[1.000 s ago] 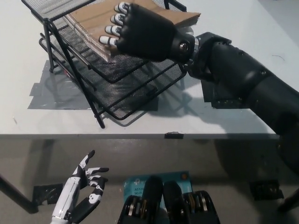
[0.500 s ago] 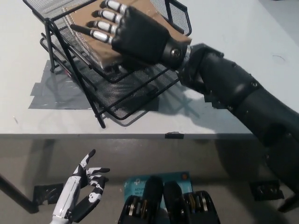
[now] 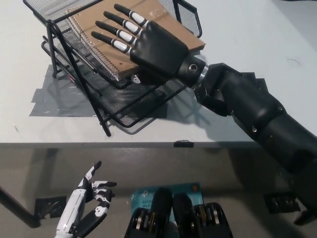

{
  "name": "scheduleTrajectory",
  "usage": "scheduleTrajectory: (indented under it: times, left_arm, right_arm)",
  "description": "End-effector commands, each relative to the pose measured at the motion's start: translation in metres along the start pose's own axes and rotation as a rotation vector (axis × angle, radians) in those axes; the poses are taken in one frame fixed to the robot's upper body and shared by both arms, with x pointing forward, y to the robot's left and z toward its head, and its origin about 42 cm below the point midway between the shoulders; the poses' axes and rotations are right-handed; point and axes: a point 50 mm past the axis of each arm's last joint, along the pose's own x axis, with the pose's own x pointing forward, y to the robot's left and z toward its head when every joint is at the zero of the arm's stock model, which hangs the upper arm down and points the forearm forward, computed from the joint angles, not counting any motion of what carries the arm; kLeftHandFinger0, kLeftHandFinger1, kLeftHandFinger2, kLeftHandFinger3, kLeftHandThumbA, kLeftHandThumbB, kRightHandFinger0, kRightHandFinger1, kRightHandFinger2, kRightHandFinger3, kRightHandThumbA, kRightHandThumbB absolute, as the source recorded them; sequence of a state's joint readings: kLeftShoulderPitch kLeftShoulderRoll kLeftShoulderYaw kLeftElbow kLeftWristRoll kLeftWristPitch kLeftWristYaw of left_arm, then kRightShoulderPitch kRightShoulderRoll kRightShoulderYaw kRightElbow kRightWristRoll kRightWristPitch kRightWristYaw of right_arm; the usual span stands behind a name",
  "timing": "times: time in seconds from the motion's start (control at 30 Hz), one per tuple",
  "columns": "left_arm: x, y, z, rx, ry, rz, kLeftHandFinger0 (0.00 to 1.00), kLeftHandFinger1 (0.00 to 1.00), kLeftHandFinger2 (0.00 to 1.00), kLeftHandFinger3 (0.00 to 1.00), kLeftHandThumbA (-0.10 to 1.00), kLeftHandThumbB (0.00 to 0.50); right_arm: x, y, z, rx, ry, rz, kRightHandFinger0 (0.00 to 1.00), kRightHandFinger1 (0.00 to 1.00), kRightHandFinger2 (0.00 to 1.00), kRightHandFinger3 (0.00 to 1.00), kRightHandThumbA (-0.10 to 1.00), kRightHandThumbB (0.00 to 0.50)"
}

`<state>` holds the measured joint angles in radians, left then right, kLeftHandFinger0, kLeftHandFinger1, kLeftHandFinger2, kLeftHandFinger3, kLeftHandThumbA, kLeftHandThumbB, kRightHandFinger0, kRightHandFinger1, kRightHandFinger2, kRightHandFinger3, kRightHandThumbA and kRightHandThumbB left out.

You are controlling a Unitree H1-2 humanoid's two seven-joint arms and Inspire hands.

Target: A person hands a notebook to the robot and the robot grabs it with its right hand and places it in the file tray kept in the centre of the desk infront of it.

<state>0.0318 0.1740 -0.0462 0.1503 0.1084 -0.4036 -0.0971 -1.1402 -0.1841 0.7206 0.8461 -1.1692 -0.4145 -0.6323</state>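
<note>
- Your black right hand [image 3: 156, 47] lies flat with its fingers [image 3: 119, 30] spread and straight, palm down on the notebook [image 3: 94, 37]; it grips nothing.
- The notebook, brown-covered with a spiral binding along its left edge, sits directly beneath that hand, inside the middle tier of the black mesh file tray [image 3: 143, 101].
- One corner of the notebook pokes out just past the wrist side of the hand, over the tray's rim.
- The tray's lower tier extends below and toward you from the hand; its upper tier shows beyond the fingertips.
- The tray stands on the white desk [image 3: 257, 44], with grey tape [image 3: 54, 96] under it, off to the fingertip side.
- Your white left hand [image 3: 91, 206] rests low and well apart from the right one, below the desk edge, fingers loosely apart and holding nothing.
</note>
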Motion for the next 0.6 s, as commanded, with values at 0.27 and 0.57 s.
scheduleTrajectory:
  times: [0.27, 0.57]
  left_arm:
    - [0.013, 0.012, 0.018, 0.014, -0.077, 0.008, 0.45, 0.55, 0.67, 1.00, 0.45, 0.236]
    - [0.016, 0.017, 0.018, 0.044, -0.075, 0.011, 0.44, 0.54, 0.67, 1.00, 0.43, 0.234]
  right_arm:
    - [-0.043, -0.238, -0.093, 0.384, 0.377, 0.621, 1.00, 1.00, 1.00, 1.00, 0.70, 0.500]
    - [-0.086, -0.321, -0.081, 0.602, 0.307, 0.604, 1.00, 1.00, 1.00, 1.00, 0.78, 0.500]
